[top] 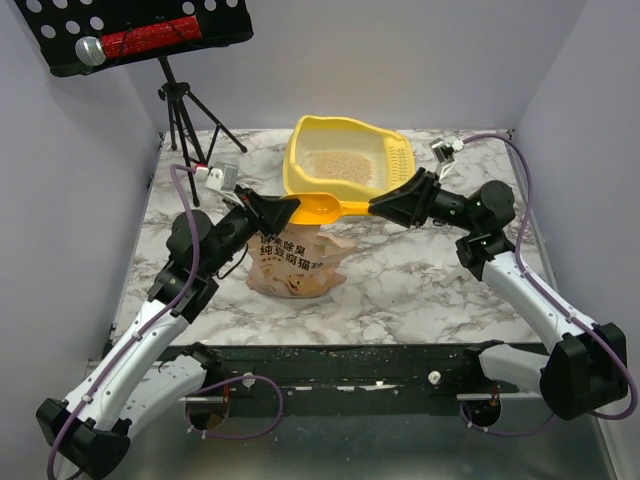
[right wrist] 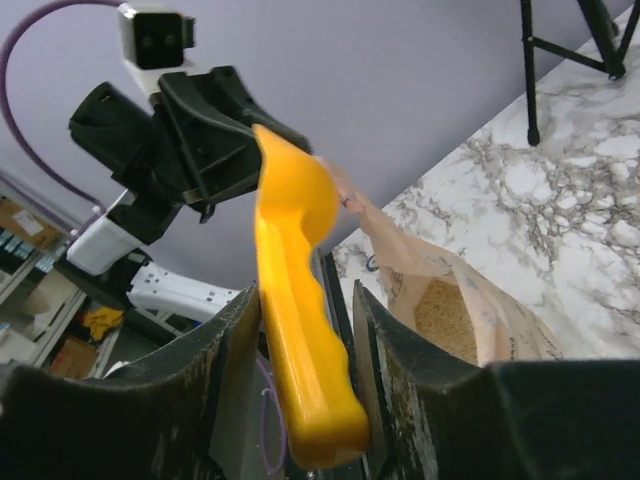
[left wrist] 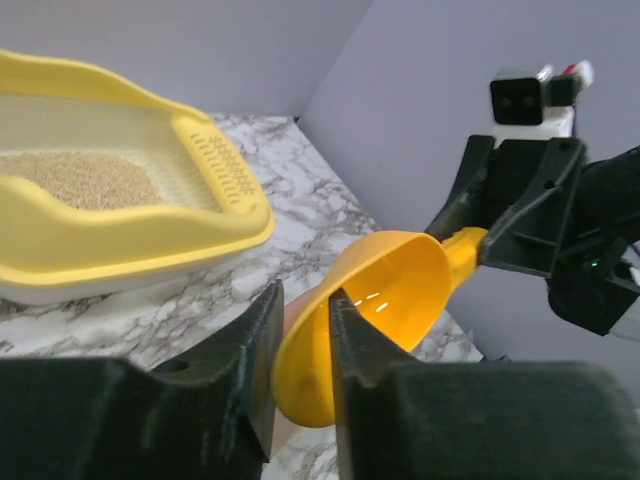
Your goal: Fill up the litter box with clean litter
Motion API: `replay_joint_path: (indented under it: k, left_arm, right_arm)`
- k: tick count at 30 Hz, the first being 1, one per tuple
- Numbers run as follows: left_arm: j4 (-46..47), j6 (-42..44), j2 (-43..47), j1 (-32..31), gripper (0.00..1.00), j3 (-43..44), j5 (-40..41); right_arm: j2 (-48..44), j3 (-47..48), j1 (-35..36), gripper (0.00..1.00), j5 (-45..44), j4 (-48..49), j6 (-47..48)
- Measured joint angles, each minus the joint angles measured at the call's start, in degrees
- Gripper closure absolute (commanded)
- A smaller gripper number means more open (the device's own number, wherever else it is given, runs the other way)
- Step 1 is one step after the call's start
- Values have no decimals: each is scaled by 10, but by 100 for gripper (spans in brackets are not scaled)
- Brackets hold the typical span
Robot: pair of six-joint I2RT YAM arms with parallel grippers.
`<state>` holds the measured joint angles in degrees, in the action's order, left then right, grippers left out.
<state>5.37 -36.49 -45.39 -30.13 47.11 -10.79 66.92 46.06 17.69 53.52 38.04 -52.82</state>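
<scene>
The yellow litter box point(top: 300, 140) stands at the back centre, with pale beige clean litter point(top: 335, 165) in its pan; both show in the left wrist view, the box point(left wrist: 150, 250) and the litter point(left wrist: 85, 178). A yellow-orange scoop point(top: 325, 208) hangs level in the air in front of the box, its bowl empty point(left wrist: 400, 290). My left gripper point(top: 290, 210) point(left wrist: 305, 300) is shut on the bowl's rim. My right gripper point(top: 375, 207) point(right wrist: 305, 300) is closing on the handle point(right wrist: 300, 340). Below them stands the open tan-pink bag point(top: 295, 265) with more litter inside point(right wrist: 440, 315).
A black tripod stand point(top: 180, 110) carries a perforated board with a red microphone point(top: 140, 40) at the back left. Grey walls close in both sides. A black strip with spilled grains point(top: 350, 360) runs along the table's near edge.
</scene>
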Motion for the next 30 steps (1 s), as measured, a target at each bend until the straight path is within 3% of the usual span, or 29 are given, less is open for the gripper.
replay_joint_path:
  k: [5, 8, 17, 19, 22, 25, 30]
  left_arm:
    - [-33, 16, -25, 0, 47, 0, 1]
    - [-42, 25, -25, -3, 53, 2, 1]
    - [-53, 42, -21, -6, 50, 11, 1]
    - [-56, 44, -21, -6, 56, 11, 1]
    - [-58, 49, -21, -6, 99, 11, 0]
    - [-52, 42, -16, -4, 100, 11, -26]
    - [-22, 30, 12, -2, 100, -8, -52]
  right_arm:
    - [-22, -5, 9, 99, 19, 8, -17]
    - [-35, -7, 9, 99, 23, 15, -27]
    - [-54, -18, 9, 99, 20, 11, -22]
    - [-59, -23, 9, 99, 17, 7, -17]
    - [-60, -26, 9, 97, 15, 2, -13]
    - [-59, -29, 0, 84, 14, -2, -16]
    - [-61, -30, -4, 72, 33, 35, -40]
